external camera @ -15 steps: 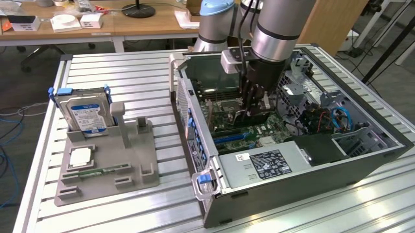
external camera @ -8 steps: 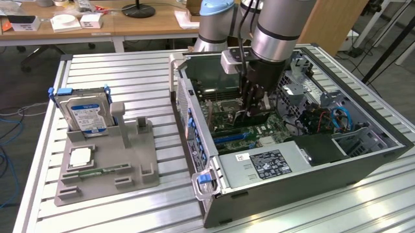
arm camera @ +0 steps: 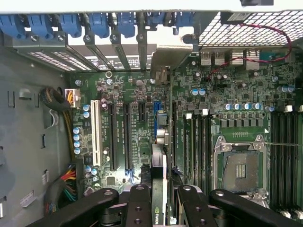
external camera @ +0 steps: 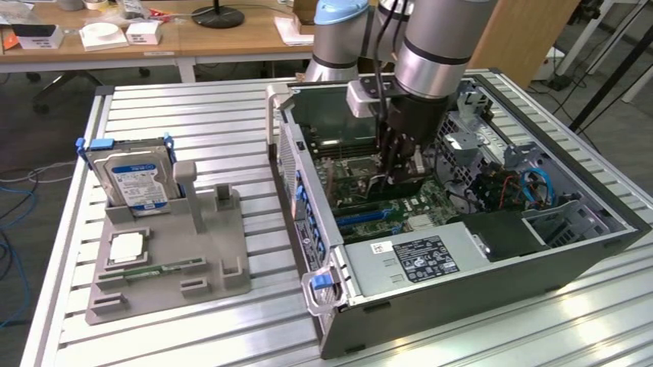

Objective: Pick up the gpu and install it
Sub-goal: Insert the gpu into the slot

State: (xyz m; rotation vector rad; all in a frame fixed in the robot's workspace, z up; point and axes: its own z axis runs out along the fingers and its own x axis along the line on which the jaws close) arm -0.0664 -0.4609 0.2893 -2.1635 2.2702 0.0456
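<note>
Black gripper clamps the gpu edge-on above the motherboard inside the open computer case.

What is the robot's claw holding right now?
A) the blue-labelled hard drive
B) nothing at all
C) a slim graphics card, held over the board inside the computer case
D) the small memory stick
C: the gripper is closed on the edge of the graphics card above the motherboard inside the computer case, while the hard drive stands in the grey holder outside.
</note>
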